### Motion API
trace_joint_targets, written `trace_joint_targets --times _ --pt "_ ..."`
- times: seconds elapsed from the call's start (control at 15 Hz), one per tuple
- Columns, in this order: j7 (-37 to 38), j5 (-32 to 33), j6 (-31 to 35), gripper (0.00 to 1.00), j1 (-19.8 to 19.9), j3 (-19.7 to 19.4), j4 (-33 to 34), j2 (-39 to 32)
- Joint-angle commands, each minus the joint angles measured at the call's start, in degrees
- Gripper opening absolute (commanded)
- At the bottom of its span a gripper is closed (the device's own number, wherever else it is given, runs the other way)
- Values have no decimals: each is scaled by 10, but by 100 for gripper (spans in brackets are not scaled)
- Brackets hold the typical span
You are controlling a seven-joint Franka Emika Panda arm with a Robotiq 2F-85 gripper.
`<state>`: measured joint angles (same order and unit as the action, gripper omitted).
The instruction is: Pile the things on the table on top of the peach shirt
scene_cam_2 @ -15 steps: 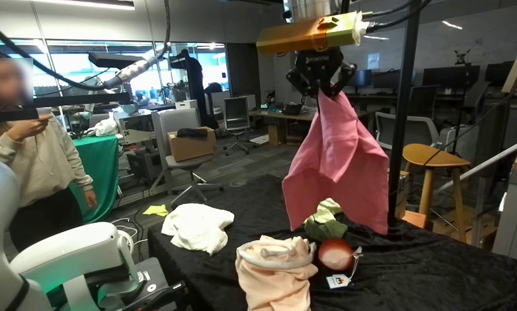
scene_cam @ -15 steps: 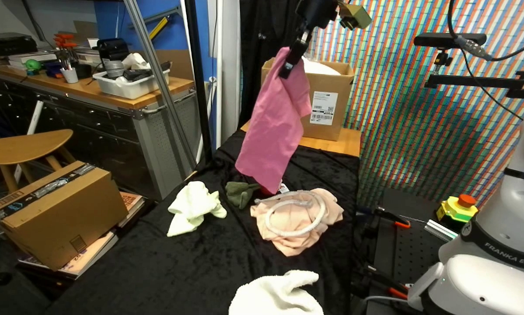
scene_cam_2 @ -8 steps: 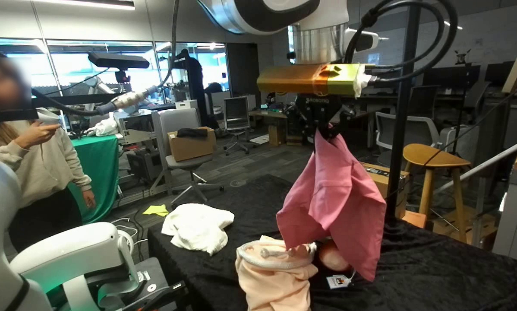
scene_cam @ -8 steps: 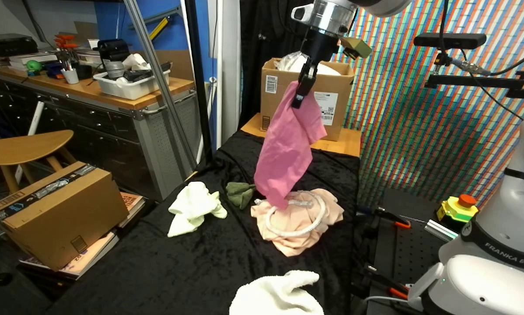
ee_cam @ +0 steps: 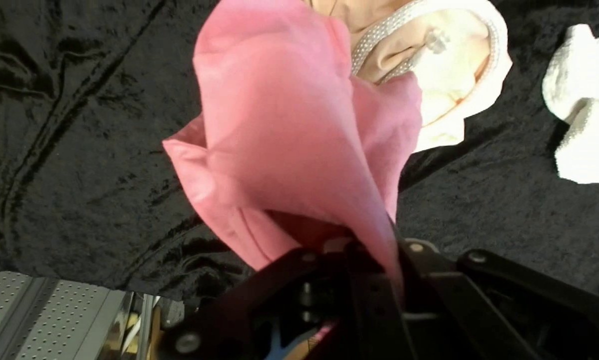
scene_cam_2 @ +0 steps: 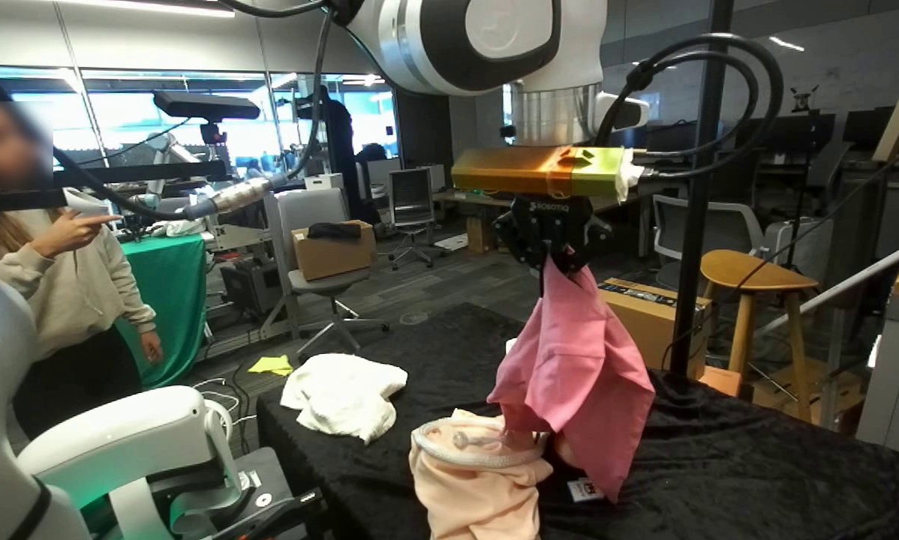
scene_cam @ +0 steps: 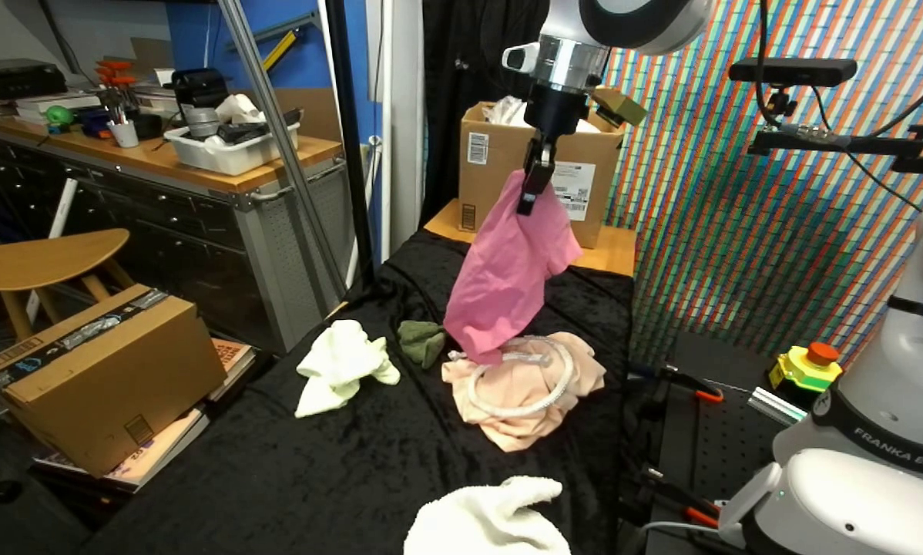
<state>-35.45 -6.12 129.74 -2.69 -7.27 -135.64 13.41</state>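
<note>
Currently my tool (scene_cam: 527, 203) is clamped on the pink cloth (scene_cam: 508, 270), which I hold by its top so that the rest hangs down in loose folds over the table (scene_cam: 315, 470). In the wrist view I see the fabric narrow to a crease where it runs into my grip. Its lower end overlaps part of the peach shirt (scene_cam: 508, 432) in all three views, but I cannot tell whether the two touch. The shirt lies in a crumpled heap near the table edge beside my base (scene_cam: 885, 416), with a loop of white cord (scene_cam_2: 472, 460) on top. Along that same side, the white cloth (scene_cam_2: 344, 394) lies near a corner of the table, apart from the shirt. Across from my base, the pale yellow cloth (scene_cam: 342, 362) lies rumpled near the opposite edge, and a small dark green cloth (scene_cam: 421, 344) lies between it and the shirt. Most of the toy (scene_cam_2: 564, 451) is hidden behind my pink cloth in an exterior view; I see only a sliver next to the shirt, with a tag (scene_cam_2: 583, 490) on the table by the pink hem. Past the far edge of the table stands a cardboard box (scene_cam: 481, 185)
</note>
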Motion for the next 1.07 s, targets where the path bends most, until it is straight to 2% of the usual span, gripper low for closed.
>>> trace_joint_targets --times 0.0,0.47,0.6,1.0 --pt "3 23 -2 42 5 12 0 1" --pt "12 54 0 95 1 29 7 -9" --pt "17 57 -5 100 -2 38 17 -17" --pt "30 69 -61 100 -19 75 87 -56"
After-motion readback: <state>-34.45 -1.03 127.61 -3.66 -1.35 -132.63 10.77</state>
